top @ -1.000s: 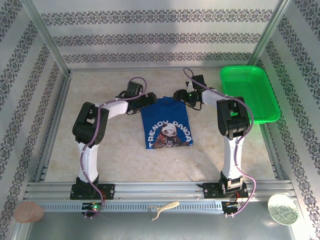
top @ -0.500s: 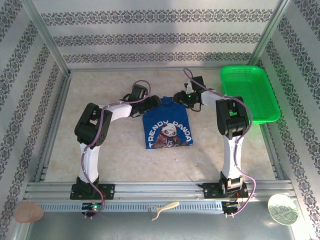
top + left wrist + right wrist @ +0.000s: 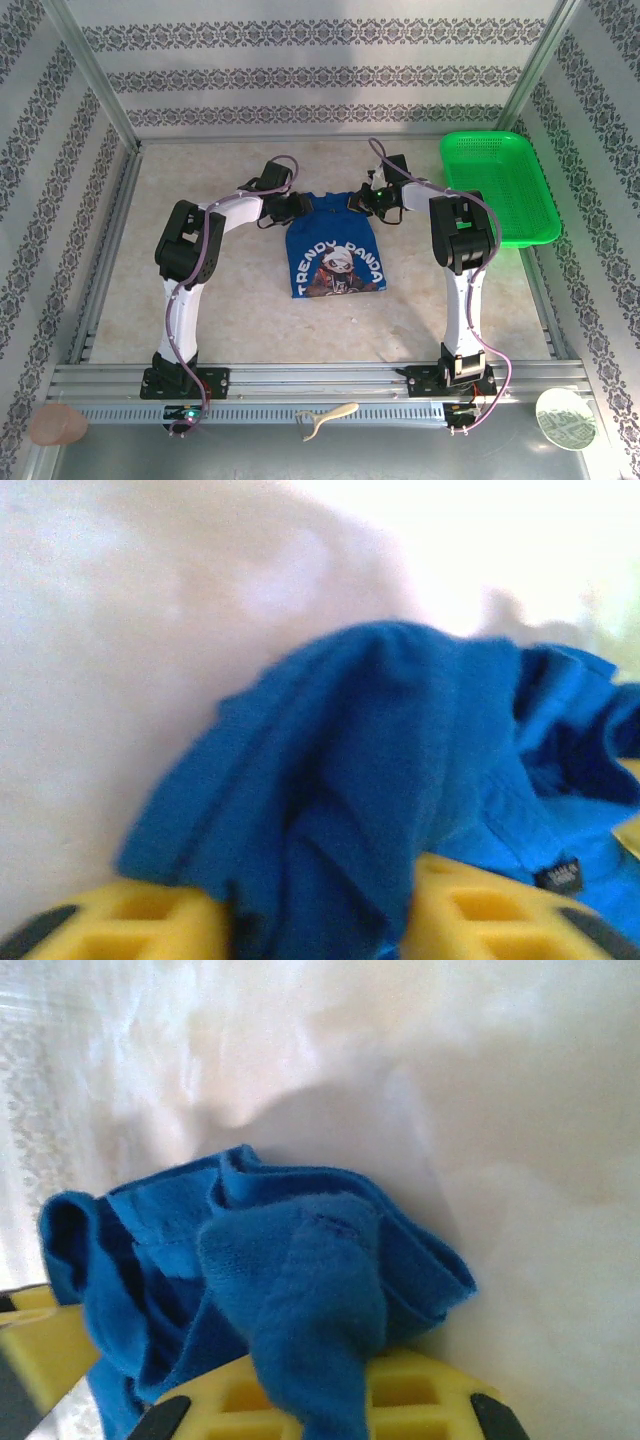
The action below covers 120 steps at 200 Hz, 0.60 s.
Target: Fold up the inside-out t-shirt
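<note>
t-shirt (image 3: pixel 335 255): royal blue — white lettering, panda print in white and dark
basket (image 3: pixel 497 186): green mesh
table (image 3: pixel 230 295): mottled beige
walls (image 3: pixel 320 62): white — dark ornamental bands
gripper fingers (image 3: pixel 130 925): yellow
arms (image 3: pixel 181 312): white and black

Pincer (image 3: pixel 185 1365) seemingly grips bunched blue t-shirt (image 3: pixel 290 1260).

You look down with the top camera from above and behind the arm bases, far enough back to take in the whole beige mottled table (image 3: pixel 250 300). Your wrist cameras sit very close and low, each peering past its own yellow plastic fingers (image 3: pixel 130 930). All three views share the far edge of the royal blue cloth t-shirt (image 3: pixel 333 255).
</note>
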Available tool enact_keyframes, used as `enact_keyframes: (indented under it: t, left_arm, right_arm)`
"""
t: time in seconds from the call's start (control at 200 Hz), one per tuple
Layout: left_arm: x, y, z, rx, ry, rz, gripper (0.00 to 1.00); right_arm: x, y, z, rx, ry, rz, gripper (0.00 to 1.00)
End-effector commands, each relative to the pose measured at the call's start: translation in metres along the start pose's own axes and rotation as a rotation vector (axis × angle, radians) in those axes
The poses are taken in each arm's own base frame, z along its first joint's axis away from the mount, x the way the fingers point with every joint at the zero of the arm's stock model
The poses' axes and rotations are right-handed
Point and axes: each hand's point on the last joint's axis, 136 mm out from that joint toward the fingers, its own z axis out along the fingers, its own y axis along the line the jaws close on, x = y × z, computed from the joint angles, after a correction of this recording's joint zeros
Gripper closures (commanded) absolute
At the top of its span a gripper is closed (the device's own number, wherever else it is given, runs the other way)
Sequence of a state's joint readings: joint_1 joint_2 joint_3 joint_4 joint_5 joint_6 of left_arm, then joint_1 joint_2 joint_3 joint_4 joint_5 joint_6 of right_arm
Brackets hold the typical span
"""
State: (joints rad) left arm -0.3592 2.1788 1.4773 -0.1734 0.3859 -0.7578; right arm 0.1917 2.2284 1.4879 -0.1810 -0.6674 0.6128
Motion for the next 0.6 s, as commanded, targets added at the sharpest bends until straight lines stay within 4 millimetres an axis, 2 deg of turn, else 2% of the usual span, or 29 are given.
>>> enact_keyframes:
  t: [0.0, 0.03, 0.125, 0.22, 0.315, 0.475, 0.595]
  left_arm:
    - [0.078, 0.017, 0.058, 0.051, 0.216, 0.016, 0.88]
    - [0.072, 0.015, 0.055, 0.072, 0.198, 0.009, 1.0]
    - [0.044, 0.001, 0.04, 0.141, 0.114, -0.002, 1.0]
    - [0.014, -0.016, 0.025, 0.214, 0.039, -0.001, 1.0]
    - [-0.013, -0.031, 0.02, 0.278, 0.001, -0.004, 1.0]
    - [-0.063, -0.054, 0.008, 0.355, -0.07, 0.007, 1.0]
    - [-0.115, -0.093, -0.027, 0.406, -0.161, 0.073, 1.0]
  right_arm:
    - [0.016, -0.006, 0.002, -0.026, 0.045, 0.064, 1.0]
    - [0.014, -0.005, -0.002, -0.039, 0.031, 0.076, 1.0]
    - [0.005, 0.001, -0.015, -0.086, -0.019, 0.115, 1.0]
    - [-0.012, 0.017, -0.027, -0.14, -0.073, 0.128, 1.0]
    - [-0.031, 0.036, -0.03, -0.191, -0.1, 0.128, 1.0]
    - [-0.076, 0.069, -0.041, -0.258, -0.165, 0.117, 1.0]
    - [-0.116, 0.112, -0.07, -0.332, -0.236, 0.065, 1.0]
